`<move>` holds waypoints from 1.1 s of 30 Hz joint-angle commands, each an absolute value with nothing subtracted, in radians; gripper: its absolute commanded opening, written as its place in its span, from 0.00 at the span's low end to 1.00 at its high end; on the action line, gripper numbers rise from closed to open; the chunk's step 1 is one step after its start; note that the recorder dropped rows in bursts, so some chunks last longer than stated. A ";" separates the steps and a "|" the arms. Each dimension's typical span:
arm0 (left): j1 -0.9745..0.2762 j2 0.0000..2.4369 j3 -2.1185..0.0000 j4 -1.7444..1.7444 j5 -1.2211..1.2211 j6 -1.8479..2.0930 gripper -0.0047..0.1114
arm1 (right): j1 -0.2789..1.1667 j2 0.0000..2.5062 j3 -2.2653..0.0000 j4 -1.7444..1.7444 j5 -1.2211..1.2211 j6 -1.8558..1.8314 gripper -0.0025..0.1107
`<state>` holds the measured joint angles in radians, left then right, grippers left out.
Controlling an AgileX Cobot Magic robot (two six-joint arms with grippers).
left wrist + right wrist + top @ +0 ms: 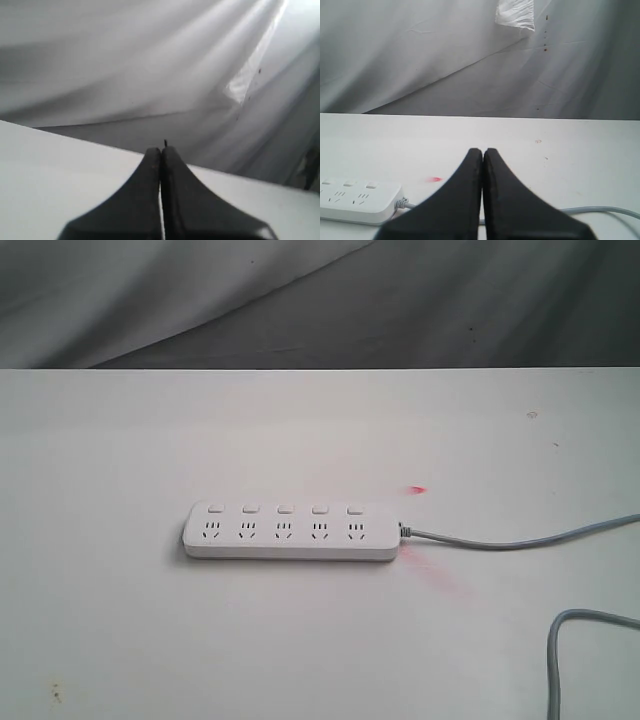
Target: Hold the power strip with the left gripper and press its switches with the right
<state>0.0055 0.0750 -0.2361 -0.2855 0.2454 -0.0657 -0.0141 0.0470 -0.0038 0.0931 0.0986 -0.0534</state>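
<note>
Nearest, at the near right of a plain white table, a round grey cable curls into sight. Farther back, another stretch of it runs from the right edge to the right end of the power strip, a long flat white plastic bar with rounded ends. The strip lies flat at the table's middle, lengthwise left to right, with nothing touching it. Five sockets sit along its near side. Five switches, small white rounded buttons, line its far side, one behind each socket. Any lettering on it is too small to read. A small red spot and a faint pink smear mark the table just beside the strip's right end. Crumpled grey cloth hangs behind the table.

Neither arm appears in the exterior view. The left gripper, a black claw, has its jaws clenched together on nothing, above bare table. The right gripper, also black, is likewise clenched and empty.
</note>
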 commanded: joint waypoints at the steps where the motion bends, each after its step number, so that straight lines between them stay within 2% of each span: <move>1: -0.029 0.239 -0.437 -0.274 0.507 0.229 0.04 | -0.021 0.041 0.000 0.089 0.096 -0.053 0.02; 4: -0.050 0.434 -0.575 -0.306 0.666 0.517 0.04 | -0.021 0.041 0.000 0.089 0.096 -0.053 0.02; 7: -0.051 0.697 -0.688 -0.496 0.795 0.908 0.04 | -0.021 0.041 0.000 0.089 0.096 -0.053 0.02; 10: -0.051 0.885 -0.740 -0.625 0.842 1.082 0.04 | -0.021 0.041 0.000 0.089 0.096 -0.053 0.02; 14: -0.051 1.069 -0.749 -0.625 0.795 1.326 0.04 | -0.021 0.041 0.000 0.089 0.096 -0.053 0.02; 19: -0.051 1.191 -0.751 -0.687 0.636 1.475 0.05 | -0.021 0.041 0.000 0.089 0.096 -0.053 0.02; 23: -0.051 1.243 -0.751 -0.753 0.557 1.592 0.11 | -0.021 0.041 0.000 0.089 0.096 -0.053 0.02; 28: -0.050 1.317 -0.773 -0.782 0.579 1.761 0.18 | -0.021 0.041 0.000 0.089 0.096 -0.053 0.02; 33: 0.011 1.482 -0.926 -0.777 0.790 1.837 0.26 | -0.021 0.041 0.000 0.089 0.096 -0.053 0.02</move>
